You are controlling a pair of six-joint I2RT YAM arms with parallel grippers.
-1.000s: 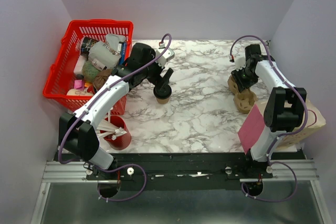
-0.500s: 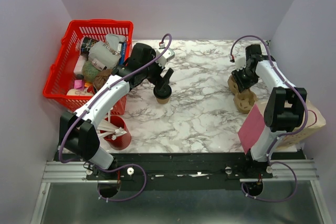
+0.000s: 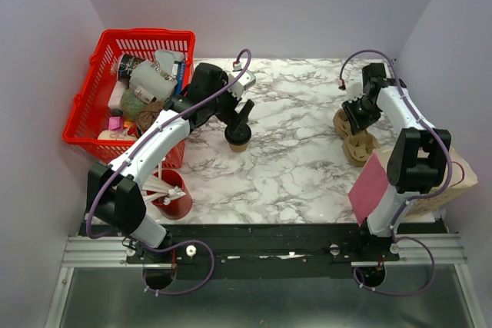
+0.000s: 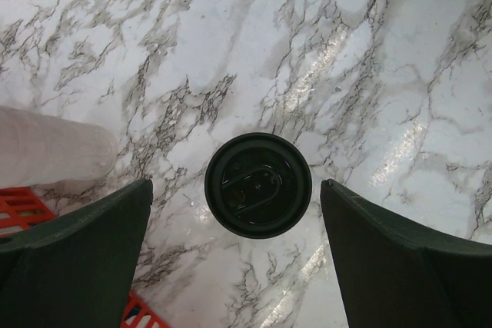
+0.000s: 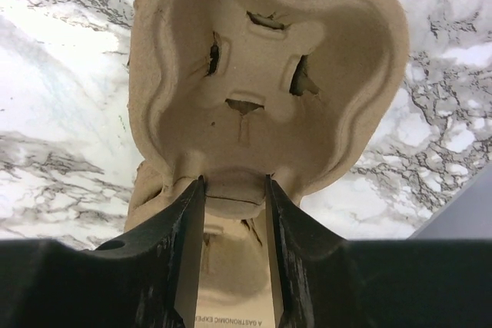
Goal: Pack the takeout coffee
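The takeout coffee stands upright on the marble surface, left of centre and just to the right of the red basket, with its black lid on. The left tool hangs straight above it, spread wide, one finger on each side of the lid and both well clear of the cup. That wide, centred stance suits a descent around the cup body, but the tool is waiting still above the cup while the right one moves the carrier; nothing is held yet.

On the right side of the surface, the right tool is nearly closed, its fingers pinching a wall of the pulp carrier at the near edge of one empty well. The grip probably serves to steady or reposition the carrier so a well faces up for the cup. From the overhead view I cannot tell whether the carrier rests flat or is tipped off the surface. Cup and carrier sit well apart, so packing has not begun.
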